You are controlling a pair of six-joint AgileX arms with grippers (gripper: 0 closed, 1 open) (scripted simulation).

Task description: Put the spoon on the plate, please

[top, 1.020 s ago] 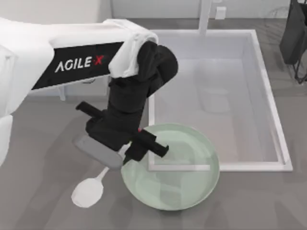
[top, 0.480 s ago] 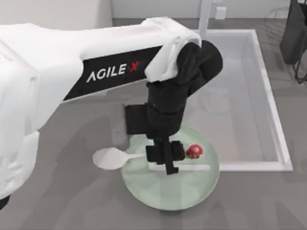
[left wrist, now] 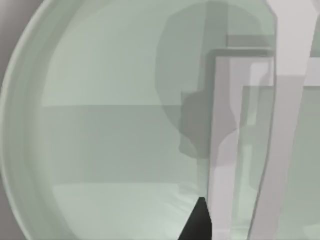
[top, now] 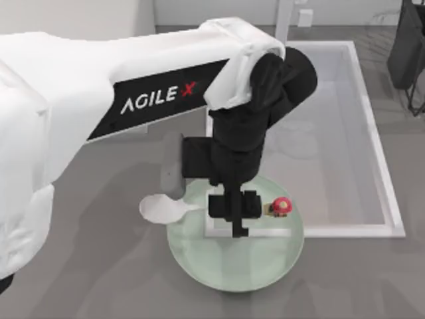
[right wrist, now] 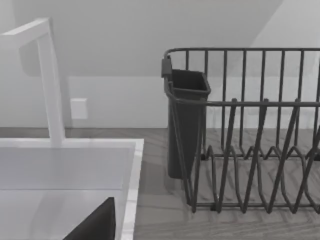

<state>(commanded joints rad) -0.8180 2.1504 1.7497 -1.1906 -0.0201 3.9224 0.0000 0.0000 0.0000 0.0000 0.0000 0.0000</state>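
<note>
Left gripper [top: 232, 214] low-centre in the top view, clamped on the spoon [top: 161, 209] by its handle — bowl jutting past the left rim of the plate [top: 265, 266], apparently for setting down — right arm parked.

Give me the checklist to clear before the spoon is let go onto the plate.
1. Left hand over the plate: ok.
2. Spoon held by its handle end: ok, the handle runs in under the hand.
3. Spoon bowl above the plate: not ok, it hangs past the plate's left rim, over the counter.
4. Small red mushroom figure on the spoon's handle over the plate: ok, it sits right of the hand.
5. Spoon height above the plate: cannot tell.
</note>
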